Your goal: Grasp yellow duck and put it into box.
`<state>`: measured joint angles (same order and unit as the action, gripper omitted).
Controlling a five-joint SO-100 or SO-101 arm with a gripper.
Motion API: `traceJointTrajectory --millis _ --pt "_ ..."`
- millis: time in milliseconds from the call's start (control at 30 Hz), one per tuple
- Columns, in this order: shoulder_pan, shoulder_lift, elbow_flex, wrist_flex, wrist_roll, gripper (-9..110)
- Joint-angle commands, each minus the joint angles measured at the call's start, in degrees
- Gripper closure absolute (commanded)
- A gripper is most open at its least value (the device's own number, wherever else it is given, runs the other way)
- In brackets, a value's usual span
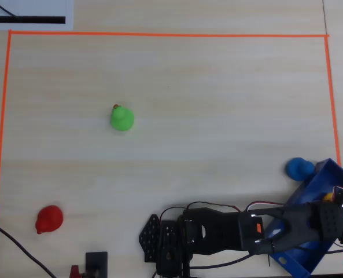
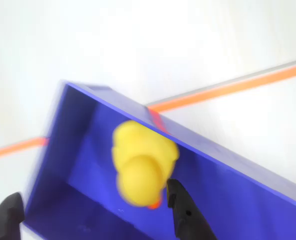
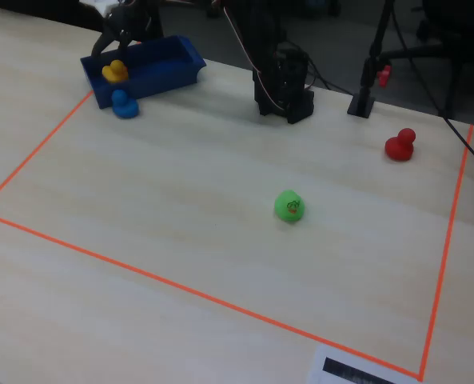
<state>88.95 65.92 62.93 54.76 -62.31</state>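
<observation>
Yellow duck blurred; overhead, arm mostly hides it.

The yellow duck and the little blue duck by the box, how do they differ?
The yellow duck is inside the box, under the gripper; the blue duck sits outside on the table, against the box's wall. One is yellow, the other blue like the box. Both look alike in size and rounded shape.

Yellow duck in box; blue duck beside box.
</observation>
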Motion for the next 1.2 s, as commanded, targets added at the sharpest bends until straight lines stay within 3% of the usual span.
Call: traceJointTrajectory --millis 0,33,167,233,533,600,767,1000,1167 --pt "-1.1 8.3 -0.6 -3.9 4.1 56" --pt "-1.8 9.8 -1.0 -4.3 5.2 57" --pt "-7.2 17.1 -4.2 1.1 9.9 82" --pt "-11.3 21.3 -4.5 5.4 11.3 88" --pt "-38.5 48.8 17.6 12.7 5.3 95" --pt "-45.6 55.8 25.5 14.9 2.7 101" --pt "-62.5 75.2 50.4 20.6 -4.7 101" --pt "-76.6 105.1 87.0 20.9 -18.5 101" --pt "-83.8 115.8 99.0 23.5 -20.5 101"
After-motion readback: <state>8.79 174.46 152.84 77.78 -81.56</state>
